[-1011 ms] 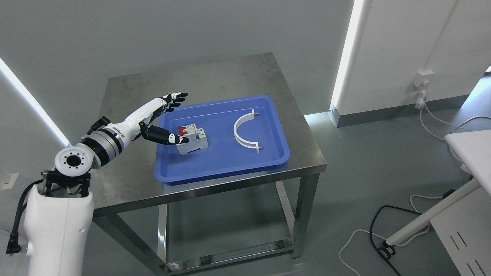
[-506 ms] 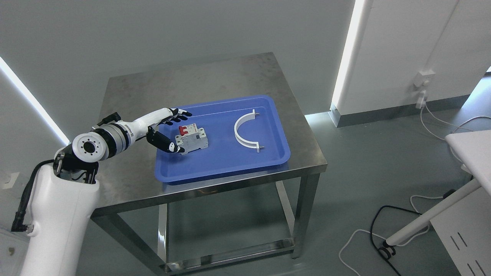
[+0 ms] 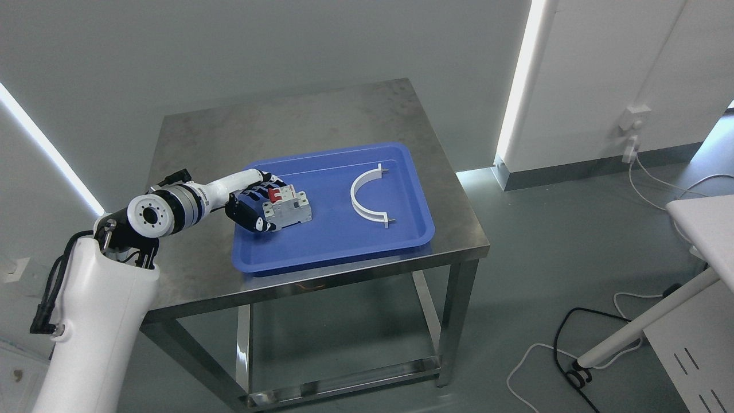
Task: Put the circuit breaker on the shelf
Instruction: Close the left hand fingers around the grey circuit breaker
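The circuit breaker (image 3: 288, 207) sits in the left part of the blue tray (image 3: 344, 252), on the steel table (image 3: 321, 115), red switch levers facing up. The left hand (image 3: 255, 205) has its dark fingers curled around the breaker's left end, thumb low at the near corner and the others wrapped over the far top edge, so it is pinching the body from 2 sides rather than pushing it. I'd say that grip is chosen because the breaker is a blocky, flat-sided thing that clamps well across its width. It appears to rest on the tray floor, not yet lifted. The white curved bracket (image 3: 367, 198) lies well apart to the right, out of the hand's way. The arm reaches in low from the left, over the tray's rim. The right hand is not in sight. No shelf shows here, so the placing spot must be elsewhere.
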Available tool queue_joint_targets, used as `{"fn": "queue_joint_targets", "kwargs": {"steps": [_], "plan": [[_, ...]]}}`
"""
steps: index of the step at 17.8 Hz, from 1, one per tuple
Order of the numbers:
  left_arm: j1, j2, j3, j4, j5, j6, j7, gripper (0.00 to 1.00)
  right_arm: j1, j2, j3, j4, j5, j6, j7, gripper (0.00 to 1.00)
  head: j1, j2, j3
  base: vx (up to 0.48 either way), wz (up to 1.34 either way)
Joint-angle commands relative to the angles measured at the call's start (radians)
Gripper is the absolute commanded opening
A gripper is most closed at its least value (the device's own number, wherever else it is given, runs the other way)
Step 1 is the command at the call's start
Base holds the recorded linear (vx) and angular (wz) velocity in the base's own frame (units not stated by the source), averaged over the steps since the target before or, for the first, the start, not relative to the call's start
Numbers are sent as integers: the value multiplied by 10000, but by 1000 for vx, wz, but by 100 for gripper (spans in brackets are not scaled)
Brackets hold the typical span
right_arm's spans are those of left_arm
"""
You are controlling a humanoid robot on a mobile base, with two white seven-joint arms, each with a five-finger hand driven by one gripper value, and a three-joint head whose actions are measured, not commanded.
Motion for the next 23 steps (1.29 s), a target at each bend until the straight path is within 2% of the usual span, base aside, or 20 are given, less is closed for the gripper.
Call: {"fn": "queue_joint_targets", "kwargs": {"steps": [1, 6, 9, 12, 16, 18, 19, 20, 21, 22, 23], "plan": [[-76, -659, -271, 365, -89, 21, -29, 65, 153, -175, 0, 1, 10, -211, -1, 100, 0, 0, 0, 0, 0], [-106, -937, -209, 640, -120, 82, 77, 62, 153, -175, 0, 1, -5, -211, -1, 100, 0, 0, 0, 1, 7], [-106, -938, 66, 762, -120, 36, 169, 48, 153, -175, 0, 1, -5, -211, -1, 100, 0, 0, 0, 0, 0], [-168, -861, 144, 886, -120, -376, 339, 39, 153, -175, 0, 1, 10, -211, -1, 100, 0, 0, 0, 0, 0], [-152, -922, 1046, 1115, -135, -2075, 461, 13, 153, -175, 0, 1, 10, -211, -1, 100, 0, 0, 0, 0, 0], [-152, -968, 1476, 1208, -89, -2555, 492, 10, 153, -175, 0, 1, -5, -211, -1, 100, 0, 0, 0, 0, 0], [-152, -1151, 1904, 1132, 2, -2571, 568, 10, 153, -175, 0, 1, -5, -211, -1, 100, 0, 0, 0, 0, 0], [-183, -1699, 2652, 1025, 140, -2572, 690, 10, 153, -175, 0, 1, -5, -211, -1, 100, 0, 0, 0, 0, 0], [-365, -2813, 3965, 736, 323, -2572, 889, 11, 153, -175, 0, 1, -5, -211, -1, 100, 0, 0, 0, 0, 0], [-595, -3432, 5194, 308, 356, -2556, 1104, 11, 153, -175, 0, 1, -5, -211, -1, 100, 0, 0, 0, 0, 0], [-628, -3432, 5874, -350, 538, -2541, 1288, 11, 153, -175, 0, 1, -5, -211, -1, 100, 0, 0, 0, 0, 0]]}}
